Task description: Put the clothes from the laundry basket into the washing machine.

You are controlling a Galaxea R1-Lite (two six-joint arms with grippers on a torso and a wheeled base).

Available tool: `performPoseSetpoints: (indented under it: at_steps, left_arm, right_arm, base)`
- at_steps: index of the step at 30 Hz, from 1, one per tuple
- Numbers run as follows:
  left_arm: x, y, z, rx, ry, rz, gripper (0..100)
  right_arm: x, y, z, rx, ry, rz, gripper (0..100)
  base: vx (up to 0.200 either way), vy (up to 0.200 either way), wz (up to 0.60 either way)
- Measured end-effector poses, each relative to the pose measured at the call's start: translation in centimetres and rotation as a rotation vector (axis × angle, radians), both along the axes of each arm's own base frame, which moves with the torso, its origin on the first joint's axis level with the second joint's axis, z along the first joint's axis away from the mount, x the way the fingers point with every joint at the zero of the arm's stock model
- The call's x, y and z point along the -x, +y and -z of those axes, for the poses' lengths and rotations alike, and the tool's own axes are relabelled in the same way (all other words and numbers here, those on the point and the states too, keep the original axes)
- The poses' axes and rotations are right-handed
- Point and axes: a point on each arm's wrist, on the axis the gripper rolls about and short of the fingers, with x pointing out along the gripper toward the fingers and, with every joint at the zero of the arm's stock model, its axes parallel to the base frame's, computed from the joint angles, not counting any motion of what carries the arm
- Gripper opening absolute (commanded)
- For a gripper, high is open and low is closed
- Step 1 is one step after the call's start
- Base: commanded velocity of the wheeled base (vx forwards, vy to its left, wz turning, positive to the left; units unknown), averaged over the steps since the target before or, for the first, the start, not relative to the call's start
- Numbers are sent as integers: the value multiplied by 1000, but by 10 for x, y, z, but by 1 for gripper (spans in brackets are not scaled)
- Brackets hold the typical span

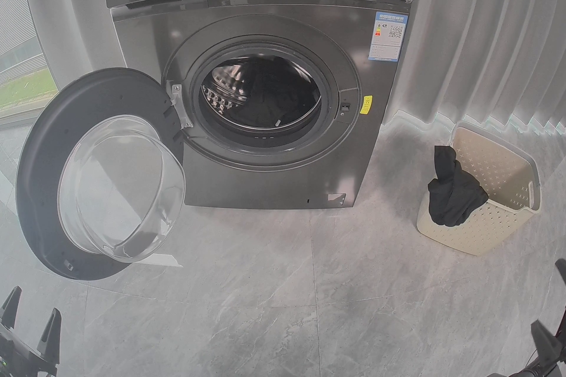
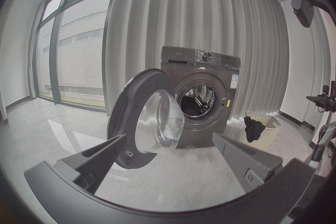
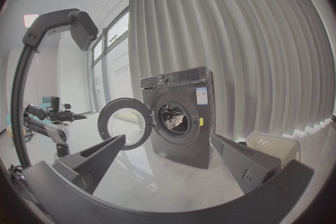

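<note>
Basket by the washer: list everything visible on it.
The basket is cream plastic, roughly rectangular with rounded corners, walls perforated with small holes, a handle slot in its right wall. It stands upright on the grey tiled floor to the right of the washer, apart from it. A black garment drapes over its left rim, hanging down the outside.

One grey metal front-loading washing machine (image 1: 265, 184), with one round, glass-windowed door (image 1: 47, 160). One cream perforated plastic laundry basket (image 1: 507, 172). One black cloth garment (image 1: 454, 189) at the basket. Dark cloth (image 1: 277, 95) in the drum: perhaps one piece, too dim to count.
</note>
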Motion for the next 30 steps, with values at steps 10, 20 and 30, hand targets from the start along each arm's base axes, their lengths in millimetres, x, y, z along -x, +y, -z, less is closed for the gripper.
performPoseSetpoints:
  at_steps: [10,20,30]
  left_arm:
    - [1,0,9,-37,68,-16,100]
    - [2,0,11,-36,78,-19,100]
    - [2,1,11,-7,82,-28,100]
  right_arm:
    - [14,-2,31,24,88,112,100]
    - [13,-10,43,-49,176,491,100]
    - [14,-10,44,15,167,507,100]
  base:
    - [0,-80,0]
    - [0,-100,0]
    - [0,-120,0]
